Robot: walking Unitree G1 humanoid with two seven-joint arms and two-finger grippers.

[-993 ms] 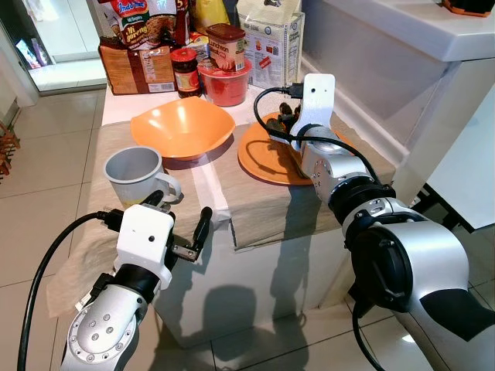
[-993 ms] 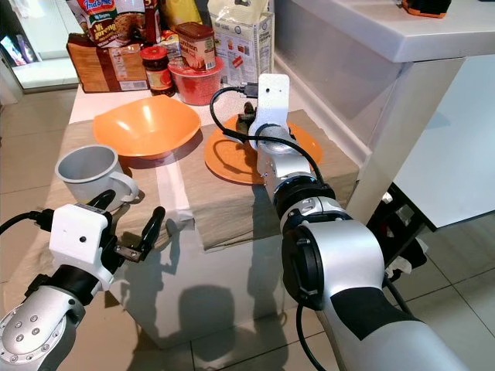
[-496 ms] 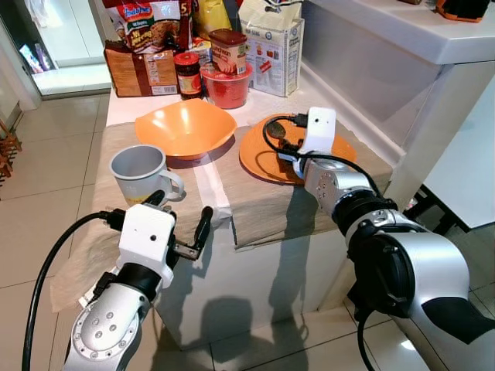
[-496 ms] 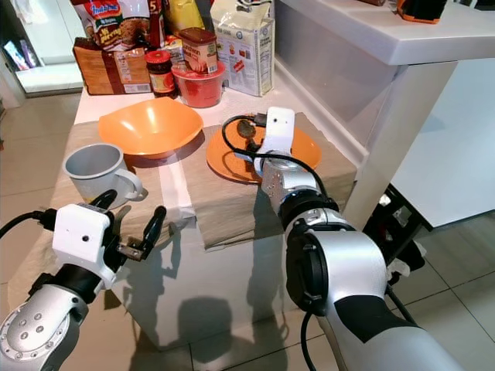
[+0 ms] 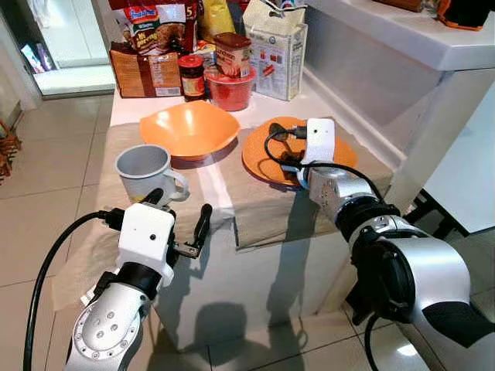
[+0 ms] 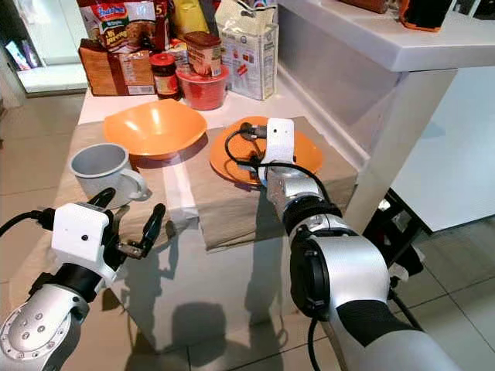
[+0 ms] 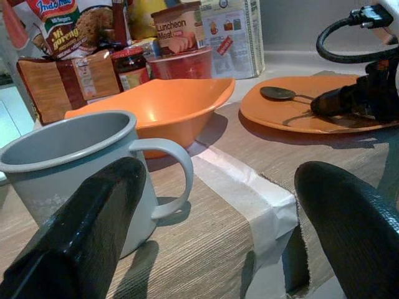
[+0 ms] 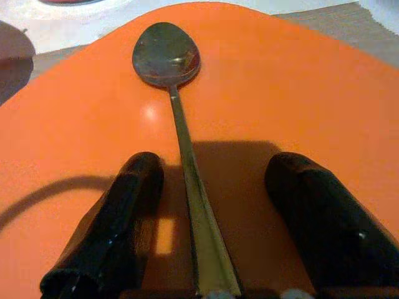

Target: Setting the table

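Placemat: right gripper spread astride spoon, plate.

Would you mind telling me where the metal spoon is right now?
The metal spoon lies on the round orange plate, right of the orange bowl, its handle between the right gripper's open fingers.

Bright, even indoor light; soft shadows; close wrist views slightly blurred.

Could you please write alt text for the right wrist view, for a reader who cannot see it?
A metal spoon lies on an orange plate, its handle running between the two open black fingers of the right gripper, bowl end pointing away. The fingers rest low over the plate, apart on either side of the handle.
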